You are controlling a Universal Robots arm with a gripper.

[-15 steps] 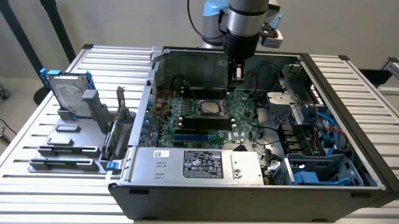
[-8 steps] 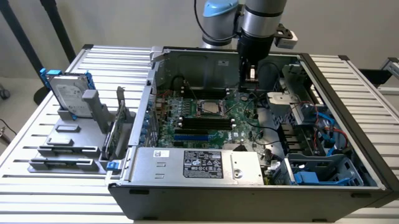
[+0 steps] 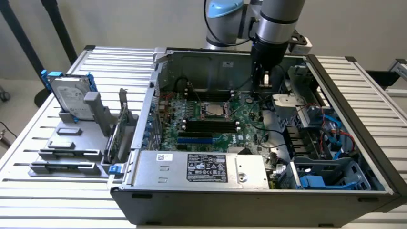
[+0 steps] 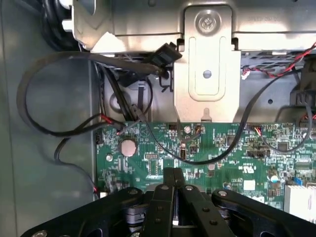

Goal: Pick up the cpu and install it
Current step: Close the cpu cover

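Note:
My gripper (image 3: 259, 92) hangs inside the open computer case, low over the green motherboard (image 3: 219, 125), to the exterior view's right of the black-framed socket (image 3: 214, 110). In the wrist view its black fingers (image 4: 165, 197) are pressed together with nothing between them, above the board's edge (image 4: 207, 148). A small pale flat piece that looks like the cpu (image 3: 62, 142) lies in the socket, not on the grey holder (image 3: 76, 155) outside the case at the exterior view's left and far from the gripper.
A silver hard drive in a blue frame (image 3: 68, 98) stands upright at the back of the holder. Black cables (image 4: 44, 98) loop over the case wall beside the board. A metal bracket (image 4: 207, 64) and a drive cage (image 3: 318, 119) crowd the case's right side. The power supply (image 3: 200, 169) fills the front.

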